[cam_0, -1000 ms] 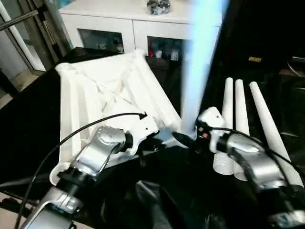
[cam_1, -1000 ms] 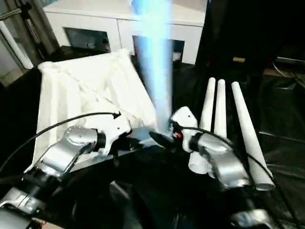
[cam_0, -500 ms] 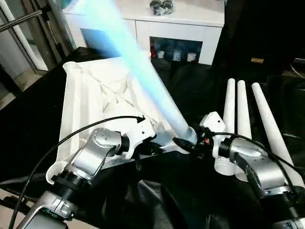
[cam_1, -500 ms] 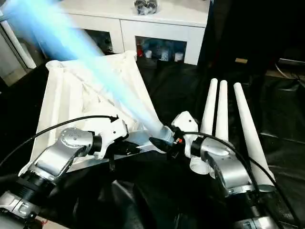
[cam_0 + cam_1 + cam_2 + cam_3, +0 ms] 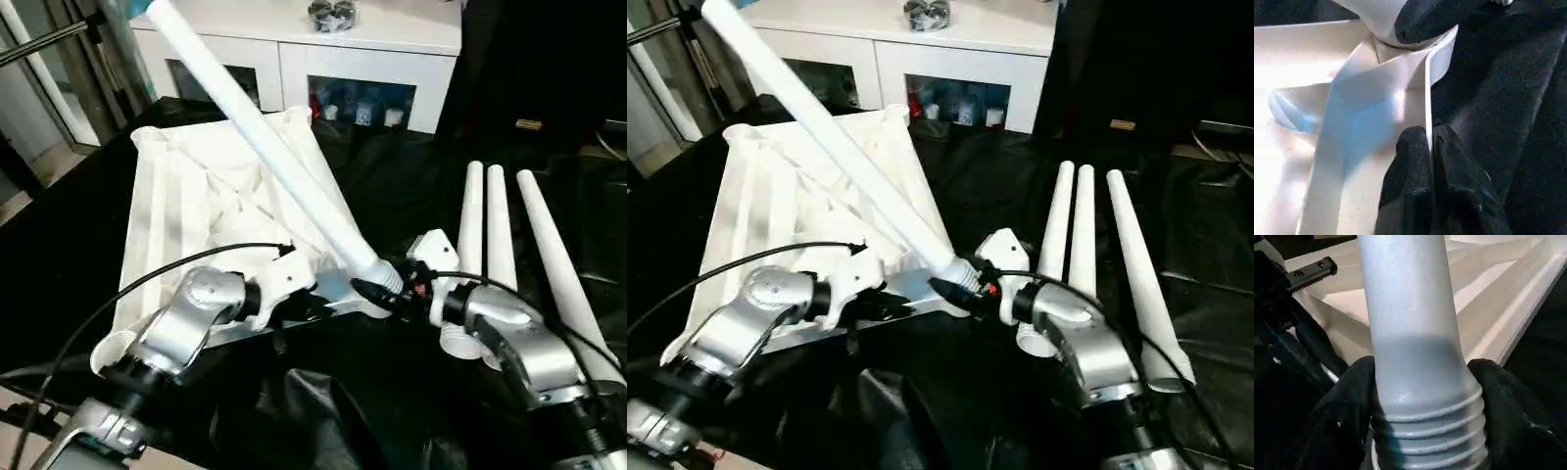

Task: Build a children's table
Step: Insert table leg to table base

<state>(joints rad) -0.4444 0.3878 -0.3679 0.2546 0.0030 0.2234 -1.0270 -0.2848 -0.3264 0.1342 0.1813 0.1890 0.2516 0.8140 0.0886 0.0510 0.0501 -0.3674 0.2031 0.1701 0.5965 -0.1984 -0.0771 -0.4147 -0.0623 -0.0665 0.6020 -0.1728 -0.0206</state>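
Tabletop (image 5: 196, 196) lies on black cloth (image 5: 392, 392) (white cabinet (image 5: 362, 44) behind).

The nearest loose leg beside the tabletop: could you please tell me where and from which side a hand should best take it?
Grip the leg near its threaded wide end, which faces the robot, coming from above. It lies flat on the black cloth close against its neighbour, so only its top and left side are free.
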